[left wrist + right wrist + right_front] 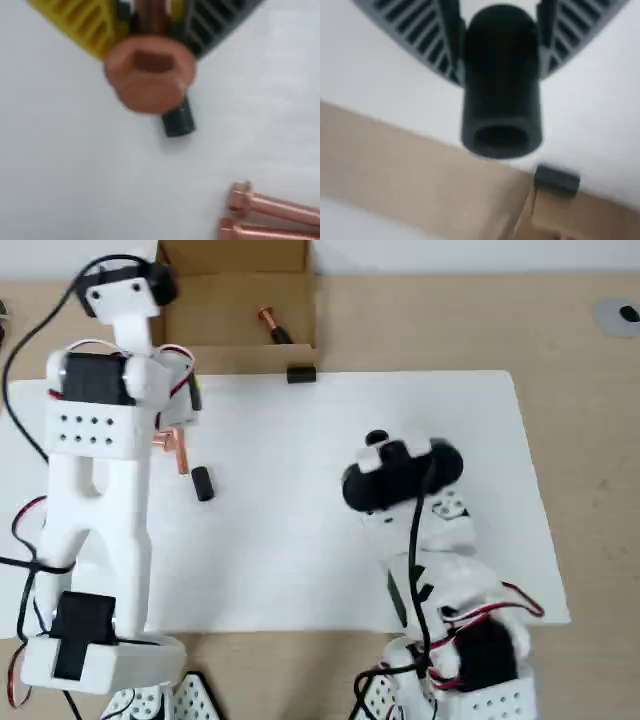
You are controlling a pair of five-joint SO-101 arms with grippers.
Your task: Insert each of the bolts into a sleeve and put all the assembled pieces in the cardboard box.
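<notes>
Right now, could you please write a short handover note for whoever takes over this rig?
Left gripper: jaws shut on a bolt, over the sheet.
Right gripper: jaws shut on a sleeve.
Loose on the sheet: two loose bolts and a second sleeve by the left gripper; a third sleeve at the box's front edge.
Done: one assembled piece lies in the box.
Left: join the held bolt and sleeve, assemble the other two pairs, and box all three.
</notes>
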